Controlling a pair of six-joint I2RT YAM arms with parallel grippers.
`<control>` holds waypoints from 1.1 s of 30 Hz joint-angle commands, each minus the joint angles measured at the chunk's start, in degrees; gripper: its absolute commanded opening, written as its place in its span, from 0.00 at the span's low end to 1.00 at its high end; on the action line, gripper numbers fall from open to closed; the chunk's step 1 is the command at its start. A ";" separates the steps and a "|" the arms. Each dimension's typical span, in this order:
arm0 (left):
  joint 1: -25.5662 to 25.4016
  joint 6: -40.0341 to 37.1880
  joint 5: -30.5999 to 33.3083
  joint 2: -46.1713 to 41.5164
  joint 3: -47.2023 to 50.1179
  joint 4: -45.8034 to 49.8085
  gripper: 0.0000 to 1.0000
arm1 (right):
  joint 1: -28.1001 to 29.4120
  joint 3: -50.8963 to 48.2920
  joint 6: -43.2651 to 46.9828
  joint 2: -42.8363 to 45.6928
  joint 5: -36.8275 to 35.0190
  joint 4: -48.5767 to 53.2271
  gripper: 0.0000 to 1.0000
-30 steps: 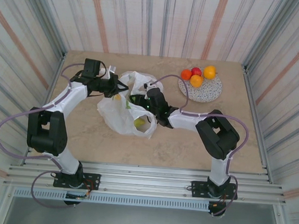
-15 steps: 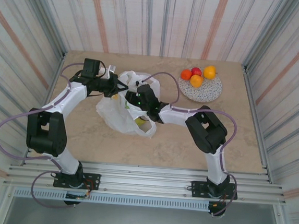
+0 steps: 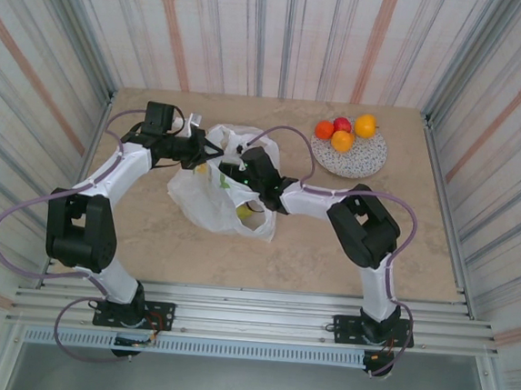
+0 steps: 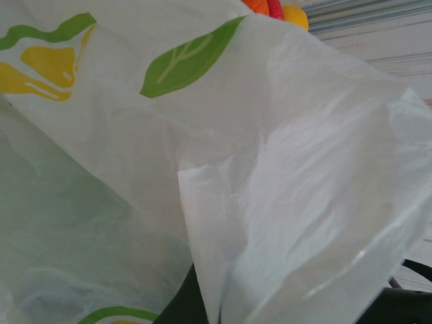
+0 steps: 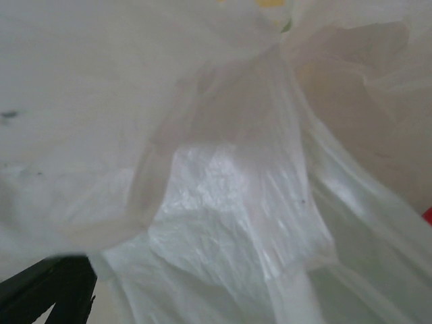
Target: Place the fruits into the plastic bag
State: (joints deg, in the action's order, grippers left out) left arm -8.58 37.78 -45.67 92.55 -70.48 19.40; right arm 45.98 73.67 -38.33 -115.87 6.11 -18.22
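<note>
Crinkly white plastic bag (image 3: 196,197) printed with green leaves.

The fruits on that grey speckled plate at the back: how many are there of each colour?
On the plate:
Red fruit: 1
Deep orange fruit: 1
Yellow-orange fruits: 2
Total: 4
</note>
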 commanded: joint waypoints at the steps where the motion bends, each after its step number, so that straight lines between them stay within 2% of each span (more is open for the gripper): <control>1: 0.14 0.36 -1.55 -2.47 0.78 -0.37 0.00 | -0.52 -2.22 2.53 4.10 3.02 -1.10 0.91; 6: 0.22 0.32 -1.54 -2.47 0.76 -0.40 0.00 | -1.20 -4.68 4.07 6.11 6.89 -2.39 0.98; 13: 0.38 0.17 -1.52 -2.64 0.65 -0.24 0.00 | -2.23 -7.77 8.49 9.50 12.35 -0.45 0.99; 22: 1.45 0.19 -1.62 -2.82 0.68 -0.26 0.00 | -4.65 -13.05 16.30 18.41 19.32 9.15 0.93; 33: 2.17 -0.12 -0.92 -2.12 0.76 -0.06 0.00 | -8.31 -15.60 28.83 30.04 25.68 27.62 0.86</control>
State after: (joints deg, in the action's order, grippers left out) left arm -7.07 37.76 -46.06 92.40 -70.48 19.40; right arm 39.22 59.02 -15.62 -90.43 28.45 1.87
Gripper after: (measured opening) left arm 0.047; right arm 0.858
